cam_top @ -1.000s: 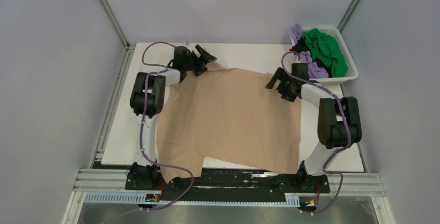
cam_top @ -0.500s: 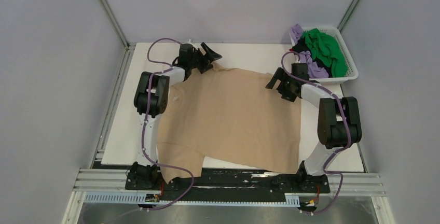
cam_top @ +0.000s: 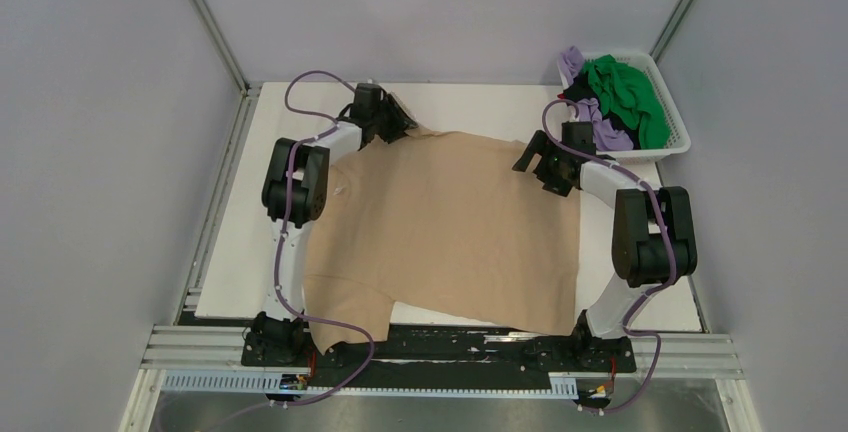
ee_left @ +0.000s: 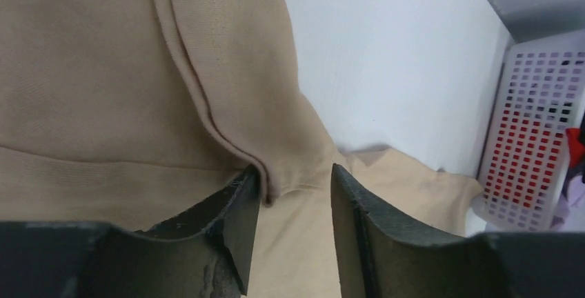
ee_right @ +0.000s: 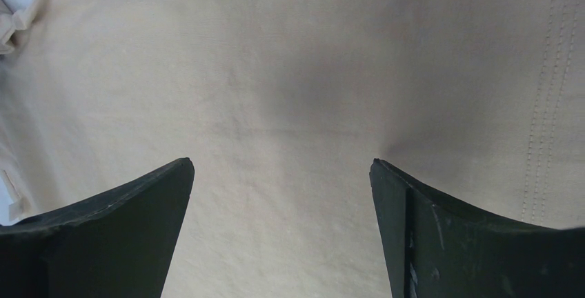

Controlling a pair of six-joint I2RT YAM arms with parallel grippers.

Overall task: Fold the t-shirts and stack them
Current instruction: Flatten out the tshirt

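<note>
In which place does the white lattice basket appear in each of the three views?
Top external: the white lattice basket is at the upper right of the picture.
Left wrist: its wall shows at the right edge, beyond the cloth.
Right wrist: it is not in this picture.
Shared landmark: the tan t-shirt, which is seen in all three views.

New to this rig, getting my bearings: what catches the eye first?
A tan t-shirt lies spread over most of the white table. The left gripper brackets a raised fold at its far left corner; the right gripper hangs open above its far right edge. The white basket in the far right corner holds green, lilac and black shirts.
</note>
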